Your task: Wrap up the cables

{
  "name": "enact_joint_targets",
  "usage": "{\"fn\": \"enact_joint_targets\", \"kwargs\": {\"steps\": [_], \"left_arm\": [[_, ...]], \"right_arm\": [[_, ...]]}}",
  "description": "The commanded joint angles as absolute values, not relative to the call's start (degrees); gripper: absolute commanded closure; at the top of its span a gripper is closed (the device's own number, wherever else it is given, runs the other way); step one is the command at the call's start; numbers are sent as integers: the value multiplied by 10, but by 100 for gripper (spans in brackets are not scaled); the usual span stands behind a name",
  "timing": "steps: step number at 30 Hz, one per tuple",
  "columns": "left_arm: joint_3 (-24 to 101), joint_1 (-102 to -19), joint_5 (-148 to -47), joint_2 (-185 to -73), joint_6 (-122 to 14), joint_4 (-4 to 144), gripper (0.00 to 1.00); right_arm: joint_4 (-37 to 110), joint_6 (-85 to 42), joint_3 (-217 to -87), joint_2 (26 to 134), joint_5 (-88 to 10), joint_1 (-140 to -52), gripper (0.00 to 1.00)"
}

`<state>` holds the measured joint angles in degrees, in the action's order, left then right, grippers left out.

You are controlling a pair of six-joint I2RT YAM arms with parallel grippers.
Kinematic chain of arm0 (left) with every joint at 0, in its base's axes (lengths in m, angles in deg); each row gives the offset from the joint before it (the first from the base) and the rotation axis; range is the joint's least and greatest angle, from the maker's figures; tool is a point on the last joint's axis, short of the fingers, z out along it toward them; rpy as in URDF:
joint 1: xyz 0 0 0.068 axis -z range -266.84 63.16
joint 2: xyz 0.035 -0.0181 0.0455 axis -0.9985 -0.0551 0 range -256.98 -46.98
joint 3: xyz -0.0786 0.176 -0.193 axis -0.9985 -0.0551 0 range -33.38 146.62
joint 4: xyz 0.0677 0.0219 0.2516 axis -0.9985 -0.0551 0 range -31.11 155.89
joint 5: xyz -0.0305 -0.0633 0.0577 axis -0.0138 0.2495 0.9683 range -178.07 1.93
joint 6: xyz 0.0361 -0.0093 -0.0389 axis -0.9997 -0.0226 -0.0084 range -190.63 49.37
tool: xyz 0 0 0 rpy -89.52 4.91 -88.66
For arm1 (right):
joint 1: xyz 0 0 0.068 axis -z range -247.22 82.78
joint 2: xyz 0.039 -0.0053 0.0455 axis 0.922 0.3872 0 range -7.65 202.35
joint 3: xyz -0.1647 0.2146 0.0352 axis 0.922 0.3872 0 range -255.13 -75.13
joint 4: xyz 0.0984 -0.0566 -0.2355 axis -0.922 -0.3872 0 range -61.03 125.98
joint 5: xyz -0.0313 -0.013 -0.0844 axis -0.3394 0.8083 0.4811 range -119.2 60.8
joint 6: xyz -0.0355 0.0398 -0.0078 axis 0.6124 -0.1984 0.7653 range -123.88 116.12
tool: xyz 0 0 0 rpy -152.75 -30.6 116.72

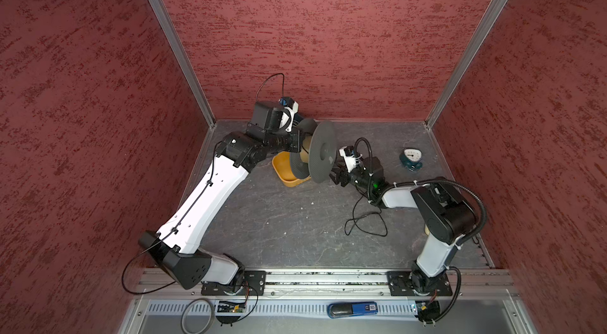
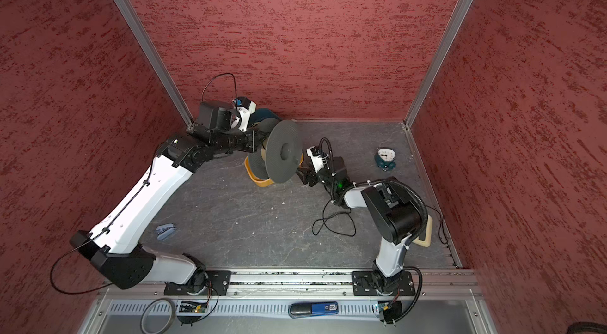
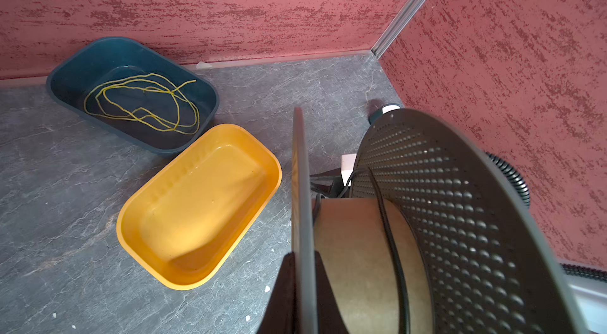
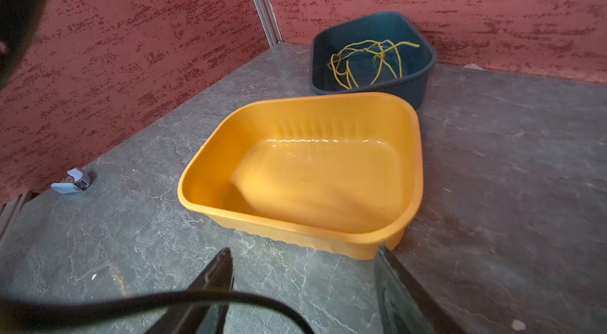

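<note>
The left gripper (image 3: pixel 303 260) was clamped on one flange of the spool (image 1: pixel 323 151), fingers pinching the disc edge. It held the spool up at centre frame in both top views, partly over the yellow tray (image 1: pixel 281 168), w/ the axis approx. level and running left-right. The cord (image 1: pixel 364 224) had at least one turn on the cardboard core, seen in the left wrist view. Most of it lay as a loose tangle on the table (image 1: pixel 279 224), to the lower right of the spool and just below the right gripper (image 1: pixel 339 180). That gripper sat just right of the outer flange, jaws apart w/ nothing visibly btwn them. In the right wrist view a blurred black strand crossed low in the frame near the finger bases; whether it touched them couldn't be told. So the slack lay on the right arm's side, well apart from the left arm. Judgement: the next move prob. falls to the right gripper, i.e. take the cord btwn tangle and core and lead it around the core, square to the spool's axis.
</note>
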<state>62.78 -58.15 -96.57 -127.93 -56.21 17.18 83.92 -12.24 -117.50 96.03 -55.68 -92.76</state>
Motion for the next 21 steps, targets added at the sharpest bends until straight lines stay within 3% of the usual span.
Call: {"fn": "enact_joint_targets", "kwargs": {"steps": [1,10,15,21], "left_arm": [[625,-593,-994,-1250,-545,227,100],[597,-622,-1027,-1245,-522,256,100],[595,-643,-1028,-1251,-501,263,100],[583,-686,-1052,-1271,-423,303,100]], "right_arm": [[904,-135,-1185,971,-577,-927,43],[914,-145,-1157,963,-574,-927,96],[894,-160,-1132,934,-522,-928,100],[753,-98,-1142,888,-359,-981,100]]}}
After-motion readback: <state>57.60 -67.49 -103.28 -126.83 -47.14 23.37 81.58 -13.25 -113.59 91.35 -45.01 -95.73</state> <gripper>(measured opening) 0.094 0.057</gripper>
